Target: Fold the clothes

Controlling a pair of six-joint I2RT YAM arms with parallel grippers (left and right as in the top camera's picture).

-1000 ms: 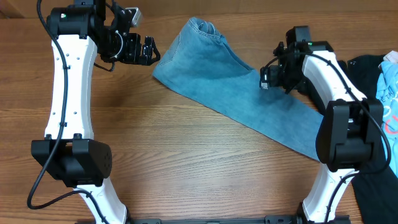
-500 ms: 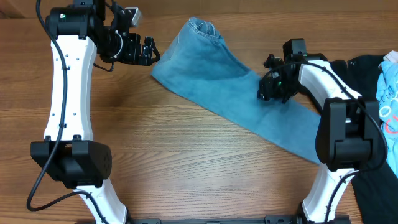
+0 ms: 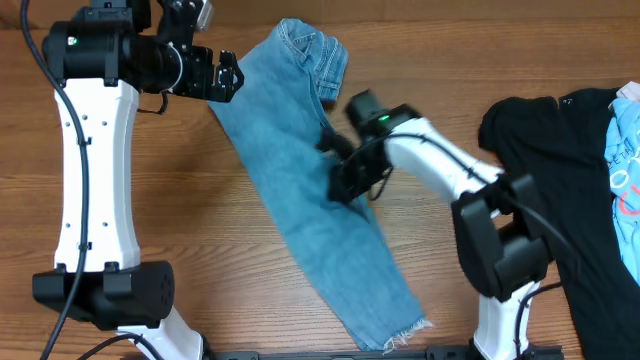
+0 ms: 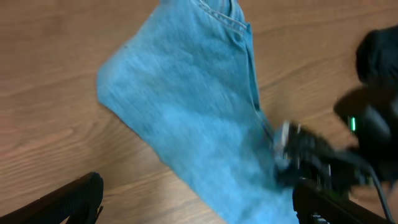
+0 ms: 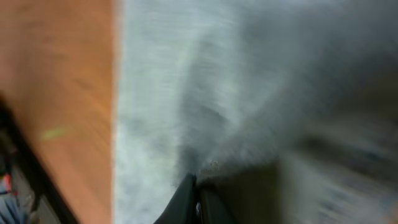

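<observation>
The clothes, a pair of light-blue jeans point(image 3: 300, 190), lie in a long diagonal strip from the waistband at the back to a frayed hem point(image 3: 405, 328) near the front edge. My right gripper point(image 3: 345, 185) sits on the strip's right edge at mid length, shut on the denim. The blurred right wrist view shows its jaws point(image 5: 198, 200) pressed together with fabric bunched at the tip. My left gripper point(image 3: 228, 75) hovers open beside the jeans' upper left edge. In the left wrist view its fingers point(image 4: 71, 198) stand wide apart above the jeans point(image 4: 186, 106), holding nothing.
A large black garment point(image 3: 540, 150) is heaped at the right, and a pale printed garment point(image 3: 625, 170) lies on it at the table's right edge. The jeans' hem end lies on the wooden table point(image 3: 200, 250) between the arms' bases.
My right gripper has shut on the jeans and swept left toward the middle, dragging the leg with it. The jeans now lie steeper, hem toward the front. The left gripper shifted slightly left.
</observation>
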